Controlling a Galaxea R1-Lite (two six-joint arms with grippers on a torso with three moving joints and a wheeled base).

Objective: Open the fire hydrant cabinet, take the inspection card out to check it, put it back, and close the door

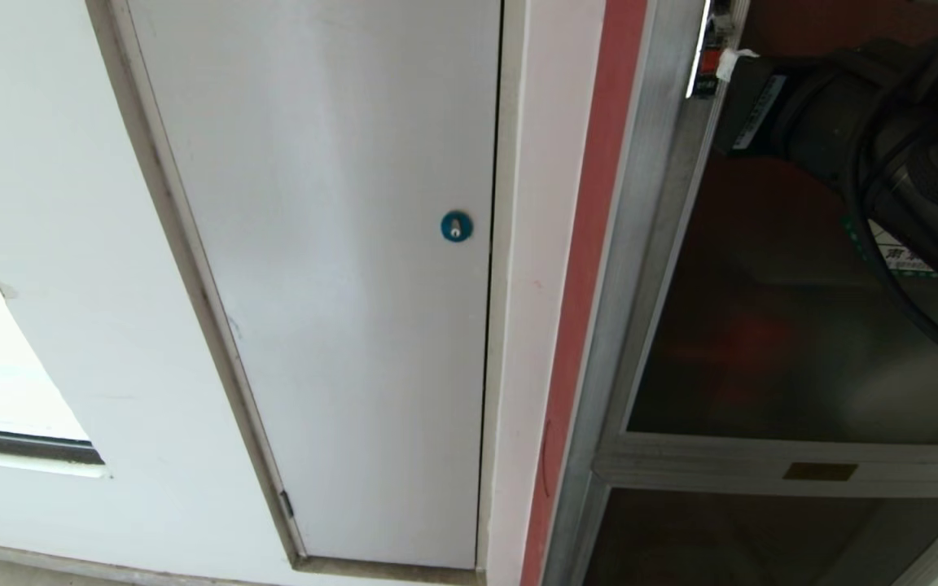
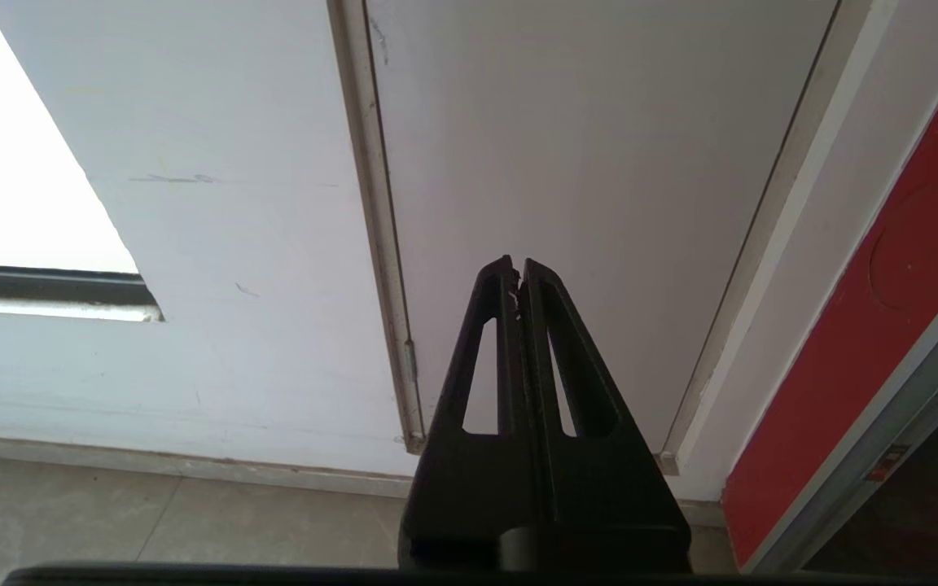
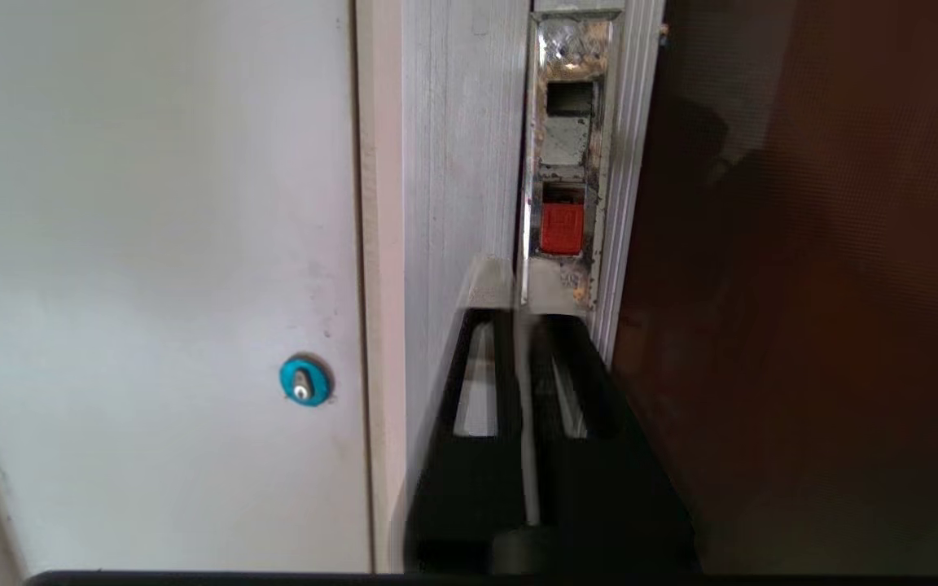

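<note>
White painted wall fills most of my head view, smooth and matte, with a flat white panel point(image 1: 322, 277) set in a thin grey frame and a small round blue lock point(image 1: 456, 226) near its edge. Right of that I've got a red strip, then the brushed silver upright of the fire hydrant cabinet point(image 1: 640, 244), ribbed metal, with the door point(image 1: 770, 342) of dark tinted glass shut in its frame. On the right wrist view, the right tool point(image 3: 528, 305) is up against the frame edge, its black slotted fingers showing only a thin slit between them, nothing held, tips just below the worn chrome latch plate with its small red latch point(image 3: 561, 229). Left tool point(image 2: 517, 273) hangs low by the white panel's foot, over grey floor tiles point(image 2: 151, 521), fingers pressed together and empty. A green-edged sticker point(image 1: 896, 256) shows behind the right arm; I can't read its print. A small brass plate point(image 1: 819, 471) sits on the silver crossbar below the glass.
</note>
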